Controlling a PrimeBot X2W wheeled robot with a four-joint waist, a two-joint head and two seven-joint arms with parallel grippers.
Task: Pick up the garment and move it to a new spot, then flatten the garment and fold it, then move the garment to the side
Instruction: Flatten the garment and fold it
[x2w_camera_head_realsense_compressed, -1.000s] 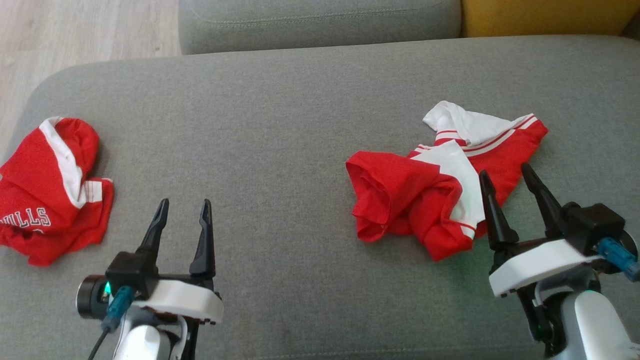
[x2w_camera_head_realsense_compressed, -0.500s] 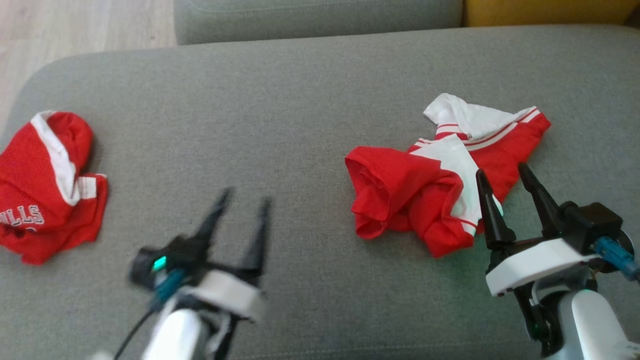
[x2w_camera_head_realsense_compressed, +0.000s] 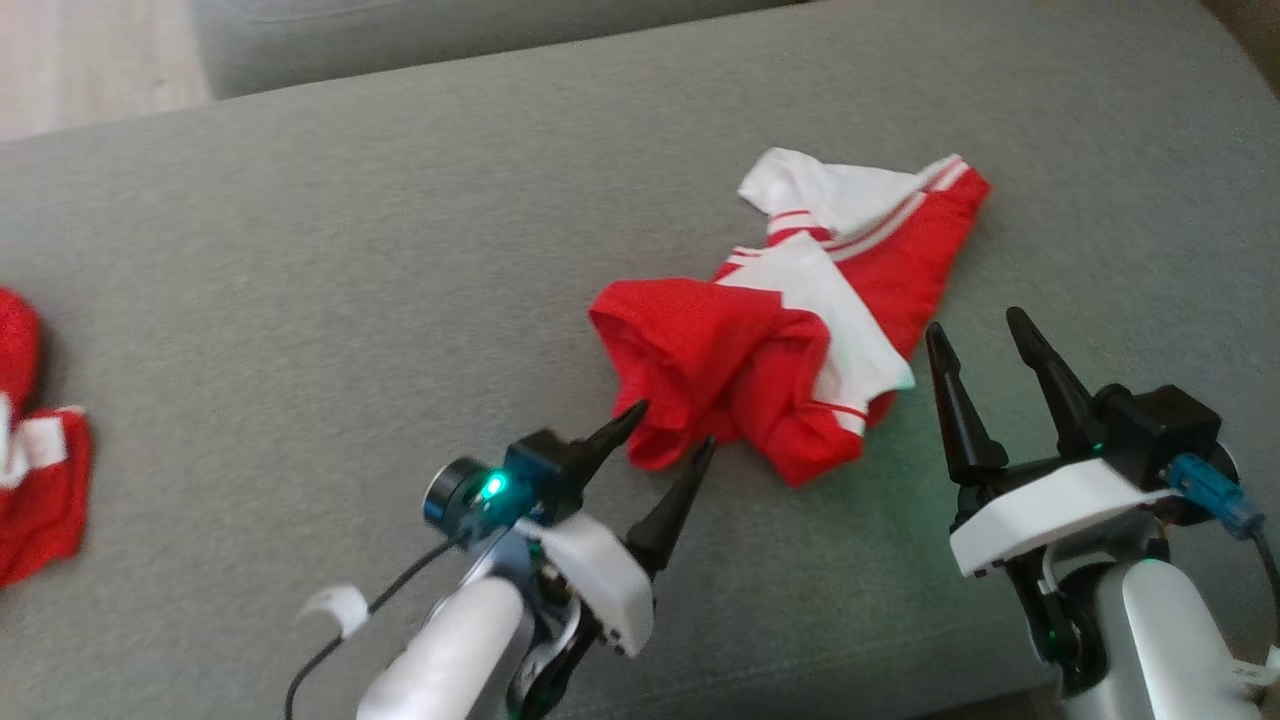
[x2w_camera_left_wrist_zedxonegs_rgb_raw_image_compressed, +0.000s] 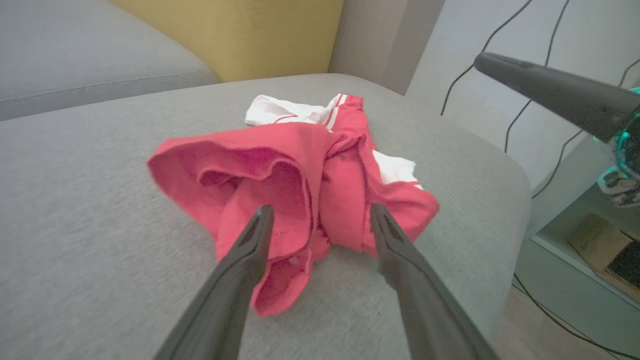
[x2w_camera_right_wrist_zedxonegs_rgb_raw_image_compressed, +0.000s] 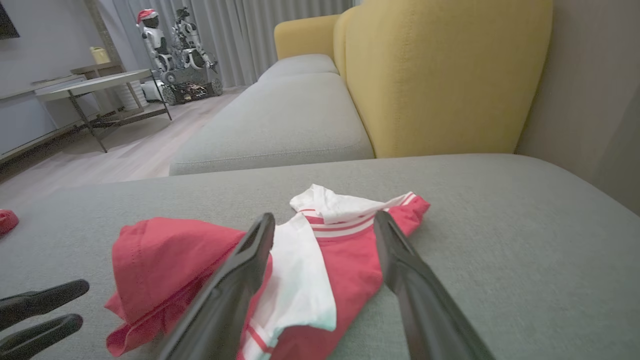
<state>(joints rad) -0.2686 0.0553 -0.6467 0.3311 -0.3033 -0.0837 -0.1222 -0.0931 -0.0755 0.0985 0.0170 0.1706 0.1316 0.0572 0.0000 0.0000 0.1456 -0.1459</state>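
Fingers (x2w_camera_head_realsense_compressed: 668, 510) of both grippers open.
Red garment (x2w_camera_head_realsense_compressed: 700, 340), centre frame: left gripper (x2w_camera_head_realsense_compressed: 675, 425) at its lower edge, right gripper (x2w_camera_head_realsense_compressed: 975, 322) beside it.

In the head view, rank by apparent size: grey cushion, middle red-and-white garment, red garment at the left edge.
1. Grey cushion.
2. Middle garment.
3. Left-edge garment, cut off by the frame, so its full size is unsure.

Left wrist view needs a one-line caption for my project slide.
Open left gripper poised at the near edge of a crumpled red-and-white garment on a grey cushion.
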